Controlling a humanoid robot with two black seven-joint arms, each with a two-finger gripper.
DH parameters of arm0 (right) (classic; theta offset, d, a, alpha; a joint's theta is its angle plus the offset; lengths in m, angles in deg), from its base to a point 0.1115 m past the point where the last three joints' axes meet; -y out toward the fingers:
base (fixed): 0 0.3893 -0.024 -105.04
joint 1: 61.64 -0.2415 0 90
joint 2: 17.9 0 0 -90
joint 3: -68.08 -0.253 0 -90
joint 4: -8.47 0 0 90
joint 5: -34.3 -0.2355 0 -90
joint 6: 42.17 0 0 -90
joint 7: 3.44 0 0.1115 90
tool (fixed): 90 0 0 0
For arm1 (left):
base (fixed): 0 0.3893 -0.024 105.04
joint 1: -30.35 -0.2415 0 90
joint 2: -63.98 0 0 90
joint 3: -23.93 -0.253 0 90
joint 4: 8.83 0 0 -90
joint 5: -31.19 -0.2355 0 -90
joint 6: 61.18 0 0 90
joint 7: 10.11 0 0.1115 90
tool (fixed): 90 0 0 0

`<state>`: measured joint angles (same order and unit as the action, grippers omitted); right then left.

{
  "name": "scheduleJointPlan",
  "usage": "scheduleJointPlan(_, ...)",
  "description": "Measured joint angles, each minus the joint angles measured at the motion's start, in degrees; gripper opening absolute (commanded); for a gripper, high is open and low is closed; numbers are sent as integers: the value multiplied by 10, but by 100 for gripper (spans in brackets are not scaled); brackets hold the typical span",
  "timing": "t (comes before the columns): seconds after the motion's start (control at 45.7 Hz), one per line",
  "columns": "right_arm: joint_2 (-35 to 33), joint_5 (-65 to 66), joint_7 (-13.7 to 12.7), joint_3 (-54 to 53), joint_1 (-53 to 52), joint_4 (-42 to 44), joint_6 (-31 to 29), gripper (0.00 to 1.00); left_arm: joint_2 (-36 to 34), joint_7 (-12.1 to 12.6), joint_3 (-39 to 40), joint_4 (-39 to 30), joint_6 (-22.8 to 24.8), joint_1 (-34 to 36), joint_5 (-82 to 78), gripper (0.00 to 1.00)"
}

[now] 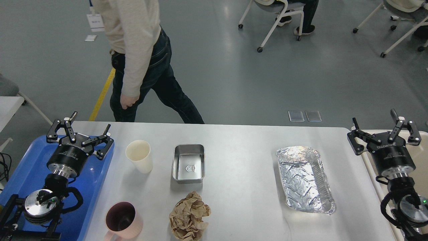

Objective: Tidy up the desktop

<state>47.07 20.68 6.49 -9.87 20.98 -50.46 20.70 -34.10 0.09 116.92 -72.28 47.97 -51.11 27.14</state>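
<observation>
From the head view, the desktop [240, 140] spreads across my lower frame, carrying a cream paper cup [139, 156], a steel tin [189, 163], crumpled brown paper [189, 216], a pink mug [122, 221] and a foil tray [305, 180]. My left gripper [89, 126] hangs over the blue tray [26, 174] with fingers spread wide, holding nothing. My right gripper [374, 122] hovers above the cream bin [422, 140], equally wide and empty.
</observation>
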Motion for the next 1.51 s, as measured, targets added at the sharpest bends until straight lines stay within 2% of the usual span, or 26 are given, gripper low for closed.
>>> scheduleJointPlan(0.438, -24, 2, 0, 1, 1, 31, -12, 100, 4, -4, 34, -3, 4, 5, 12, 97)
scheduleJointPlan(0.613, -26, 14, 0, 1, 0, 28, -21, 100, -1, -4, 30, 6, 25, 9, 9, 97)
scheduleJointPlan(0.678, -26, 34, 0, 1, 0, 26, -22, 100, -1, 0, 26, 8, 12, 12, 8, 97)
scheduleJointPlan(0.853, -22, 96, 2, 1, -5, 16, -21, 100, -16, 6, -25, 7, -61, 15, 5, 97)
scheduleJointPlan(1.05, -22, 146, 8, 0, -10, 16, -16, 100, -78, 7, -88, -23, -92, 10, 5, 97)
scheduleJointPlan(1.16, -26, 170, 17, -1, -10, 16, -16, 100, -122, 4, -105, -91, -98, -13, 2, 97)
scheduleJointPlan(1.357, -27, 234, 47, -16, -10, 20, -14, 100, -260, 1, -163, -151, -164, -21, -54, 98)
scheduleJointPlan(1.51, -30, 264, 53, -27, -11, 21, -14, 100, -413, -2, -239, -179, -173, -21, -74, 98)
